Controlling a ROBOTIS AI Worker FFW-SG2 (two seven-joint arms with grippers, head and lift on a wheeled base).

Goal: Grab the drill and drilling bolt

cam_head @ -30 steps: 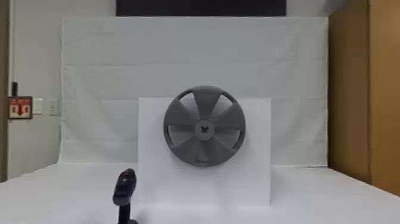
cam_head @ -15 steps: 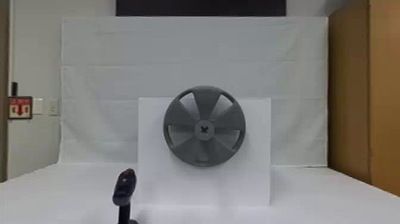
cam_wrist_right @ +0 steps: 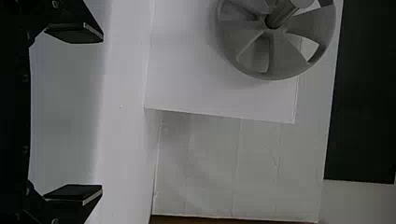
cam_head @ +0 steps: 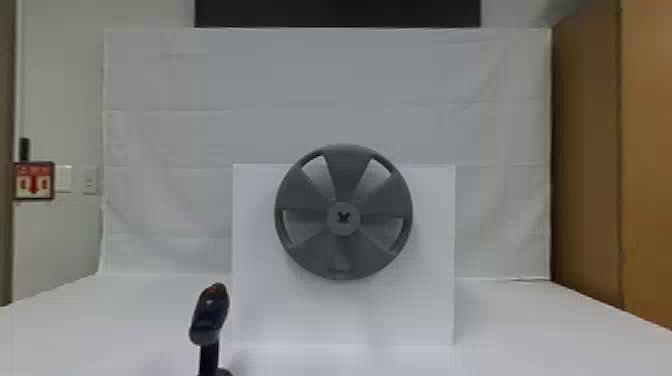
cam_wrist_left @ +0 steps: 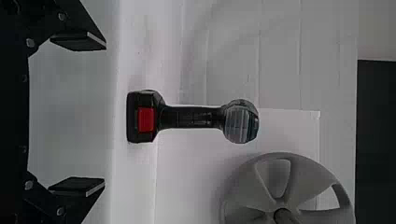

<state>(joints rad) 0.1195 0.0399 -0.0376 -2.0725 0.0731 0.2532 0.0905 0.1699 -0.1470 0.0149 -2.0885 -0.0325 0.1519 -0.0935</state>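
Nothing visibly moved since the earlier head views. Black drill with red-marked battery base (cam_wrist_left: 189,116) stands upright on white tabletop (cam_head: 90,330), just left of flat white panel (cam_head: 425,310). Black two-fingered left gripper (cam_wrist_left: 104,114) and matching right gripper (cam_wrist_right: 102,114): fingers wide apart, both empty. Risks: off-centre left approach could bump the narrow handle and tip the drill; crooked grip could let it twist; poor alignment could slip off grey cylindrical bolt (cam_head: 343,217) in round grey spoked wheel (cam_head: 345,170).

One drill (cam_head: 209,316), one wheel (cam_head: 345,175), one white panel (cam_head: 420,310), one red sign (cam_head: 34,181), two grippers (cam_wrist_left: 105,114).
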